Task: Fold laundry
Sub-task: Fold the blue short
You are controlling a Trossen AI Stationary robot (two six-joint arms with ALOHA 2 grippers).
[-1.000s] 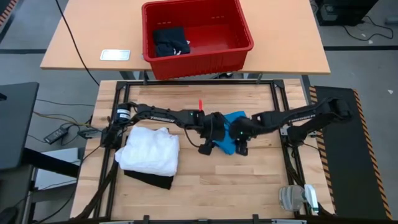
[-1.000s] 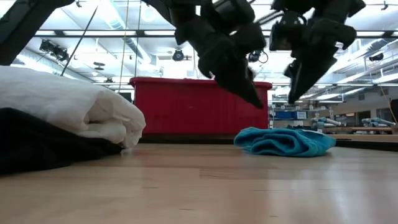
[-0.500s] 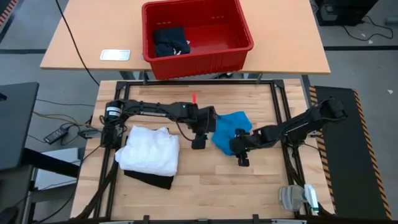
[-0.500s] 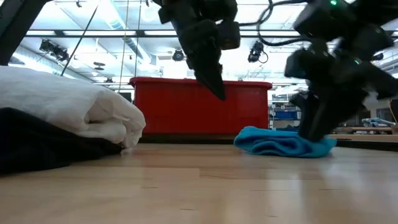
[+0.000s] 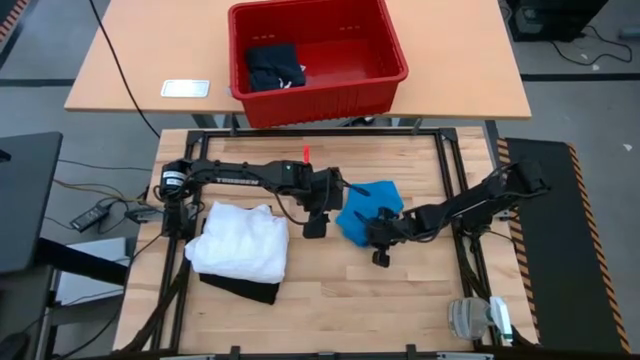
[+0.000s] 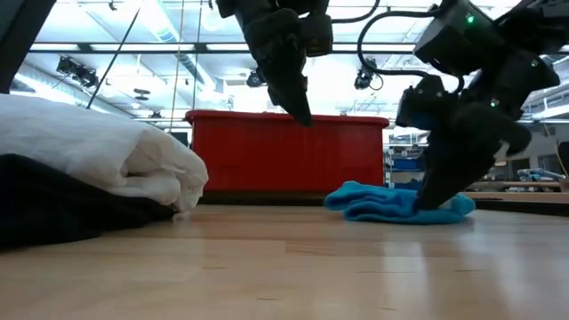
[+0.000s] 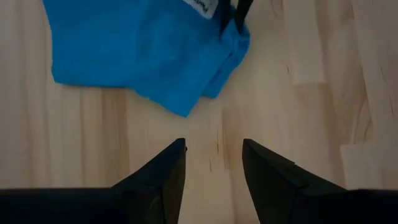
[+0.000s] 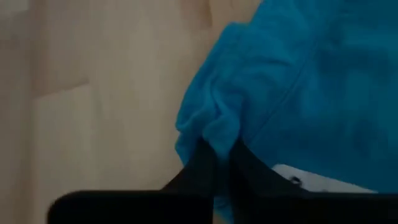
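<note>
The small bright blue cloth piece (image 5: pixel 366 208) lies crumpled mid-worktop between the claws, its edge nearest the right claw (image 5: pixel 378 240), which has clenched onto that fold, while the left claw (image 5: pixel 314 226) hangs released and empty just beside its other side.
</note>
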